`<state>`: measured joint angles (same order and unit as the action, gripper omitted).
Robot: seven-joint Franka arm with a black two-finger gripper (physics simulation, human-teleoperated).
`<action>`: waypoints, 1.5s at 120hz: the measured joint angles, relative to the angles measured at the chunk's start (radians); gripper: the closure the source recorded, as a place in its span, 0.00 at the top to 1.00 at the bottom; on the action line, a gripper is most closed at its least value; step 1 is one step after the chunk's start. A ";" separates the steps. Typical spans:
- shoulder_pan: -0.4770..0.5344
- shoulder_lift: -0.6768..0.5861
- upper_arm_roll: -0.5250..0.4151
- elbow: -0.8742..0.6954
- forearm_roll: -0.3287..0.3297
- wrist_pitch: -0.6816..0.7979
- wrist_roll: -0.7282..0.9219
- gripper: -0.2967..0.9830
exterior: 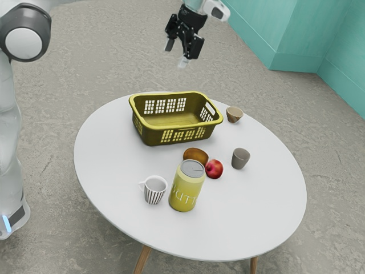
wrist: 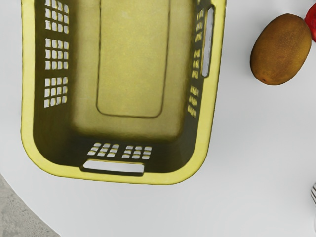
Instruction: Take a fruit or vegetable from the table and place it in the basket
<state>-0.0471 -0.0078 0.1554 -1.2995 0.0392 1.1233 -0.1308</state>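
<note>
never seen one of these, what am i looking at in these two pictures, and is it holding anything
This is a simulated robot arm with a black two-finger gripper. The exterior view comes from a camera at the arm's side; the wrist view comes from one on its hand, looking down into the yellow basket.

On the round white table stand that basket, a brown kiwi beside a red fruit, a yellow can, a striped cup, a grey cup and a small brown bowl.

The gripper's fingers stand apart with nothing between them, so nothing is held.
</note>
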 joint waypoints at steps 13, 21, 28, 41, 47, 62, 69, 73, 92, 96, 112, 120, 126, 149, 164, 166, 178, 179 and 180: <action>0.051 0.000 0.000 0.000 0.000 0.048 -0.017 0.75; 0.087 0.000 0.000 0.000 0.001 0.067 -0.027 0.75; 0.119 0.000 0.002 0.000 -0.001 0.079 -0.033 0.75; 0.227 0.000 -0.042 0.163 0.037 0.076 -0.044 0.75; 0.305 0.008 -0.088 0.272 0.093 0.073 -0.047 0.75; 0.360 0.158 -0.114 0.323 0.133 0.116 -0.023 0.75; 0.331 0.216 -0.129 0.326 0.130 0.144 -0.011 0.75; 0.320 0.243 -0.142 0.327 0.126 0.163 -0.005 0.75; 0.313 0.358 -0.229 0.327 0.112 0.256 0.019 0.75; 0.314 0.372 -0.237 0.327 0.107 0.271 0.025 0.75; 0.311 0.394 -0.246 0.315 0.070 0.313 0.045 0.75; 0.298 0.398 -0.247 0.313 0.057 0.328 0.054 0.75; 0.293 0.405 -0.247 0.312 0.051 0.336 0.060 0.75; 0.251 0.450 -0.273 0.310 0.041 0.354 0.079 0.75; 0.242 0.488 -0.285 0.287 0.032 0.359 0.088 0.75; 0.242 0.494 -0.285 0.286 0.030 0.360 0.089 0.75; 0.226 0.520 -0.287 0.281 0.025 0.362 0.094 0.75; 0.223 0.522 -0.287 0.281 0.024 0.362 0.095 0.75; 0.220 0.523 -0.287 0.281 0.024 0.363 0.095 0.75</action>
<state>0.1731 0.5148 -0.1314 -1.0184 0.0632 1.4859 -0.0358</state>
